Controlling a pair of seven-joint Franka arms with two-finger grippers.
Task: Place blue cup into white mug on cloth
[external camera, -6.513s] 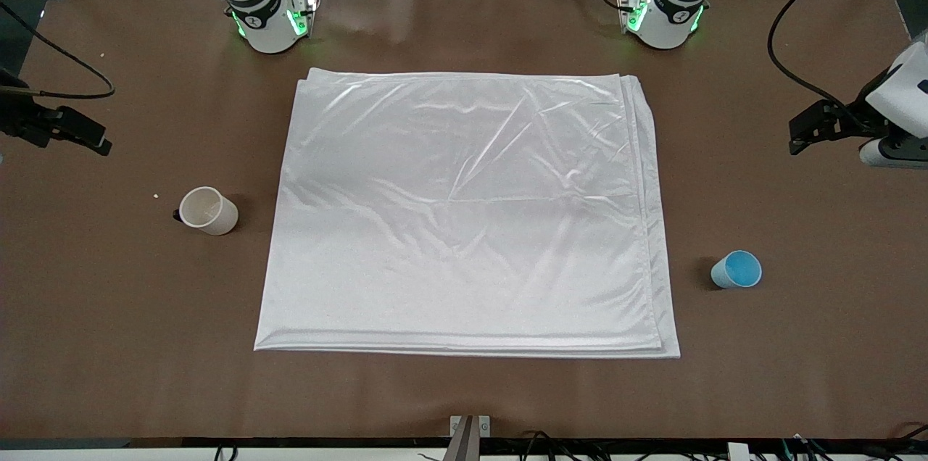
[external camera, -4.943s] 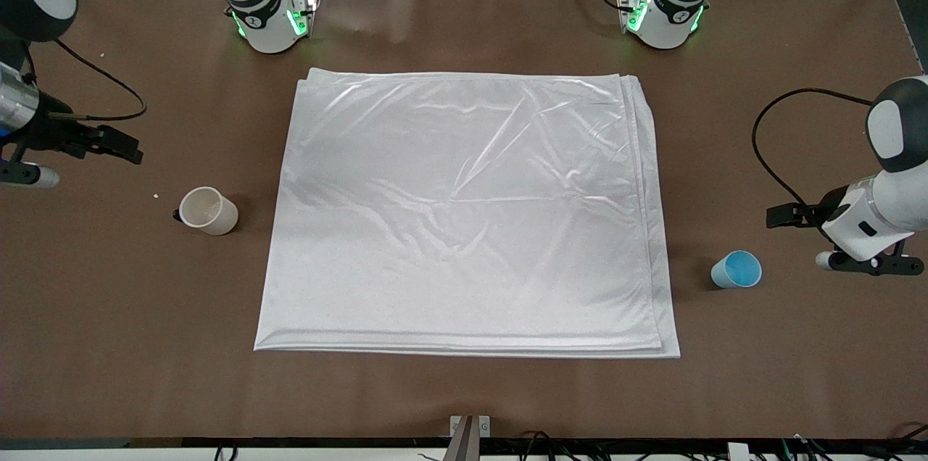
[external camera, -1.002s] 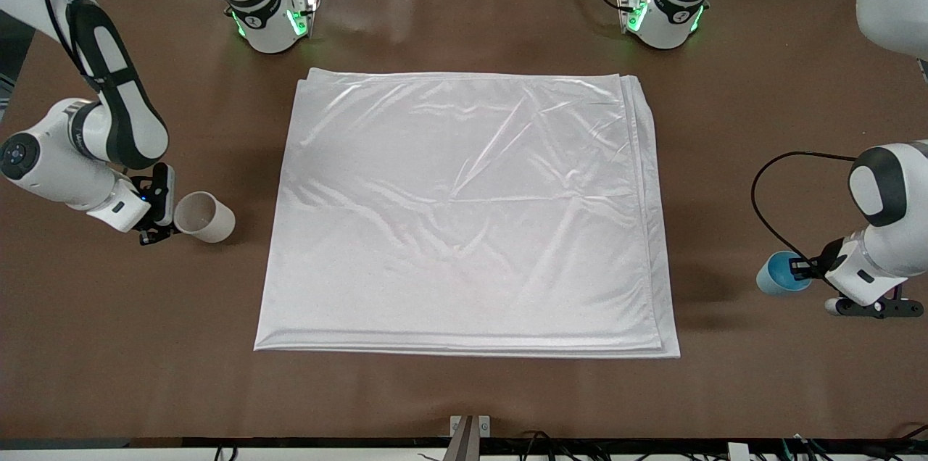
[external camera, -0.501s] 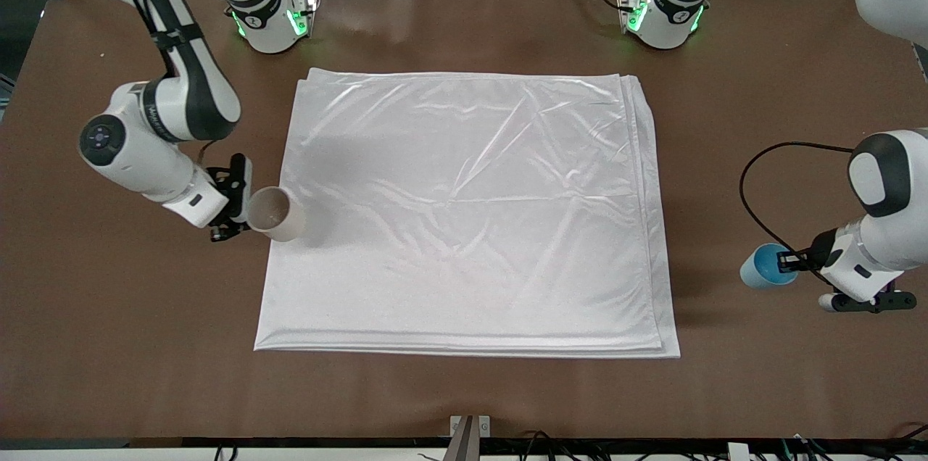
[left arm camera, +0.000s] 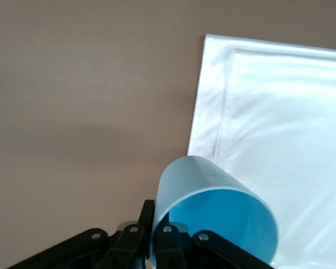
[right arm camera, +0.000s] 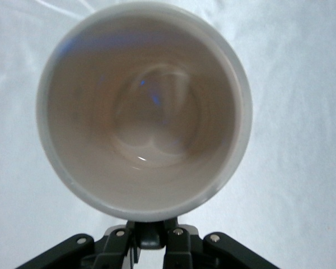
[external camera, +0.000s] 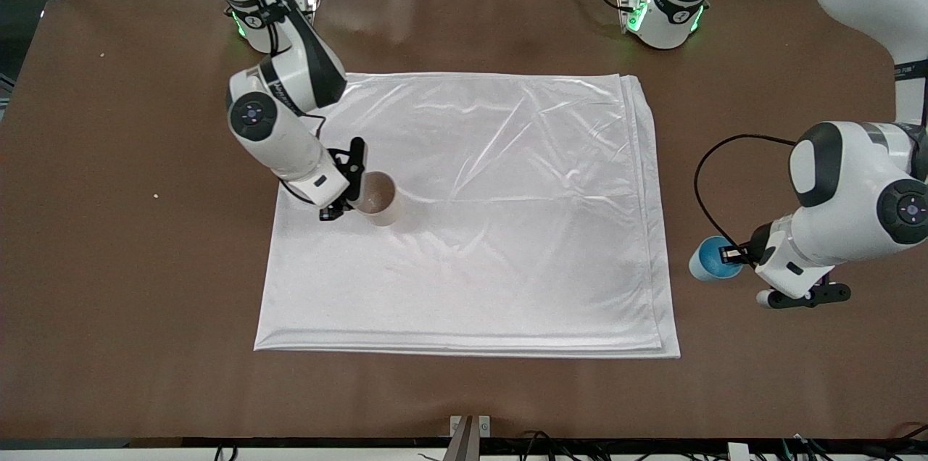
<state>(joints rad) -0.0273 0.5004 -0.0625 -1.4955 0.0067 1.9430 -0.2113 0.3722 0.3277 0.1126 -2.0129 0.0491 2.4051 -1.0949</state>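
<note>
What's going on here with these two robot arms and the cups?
Each arm is carrying a cup. The right gripper holds the white mug over the cloth, toward the right arm's end of it. The left gripper holds the blue cup over bare table, just off the cloth's edge at the left arm's end. The cup is not yet in the mug.

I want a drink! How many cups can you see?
2. The mug is in the right end effector over the cloth. The blue cup is in the left end effector, beside the cloth.
</note>
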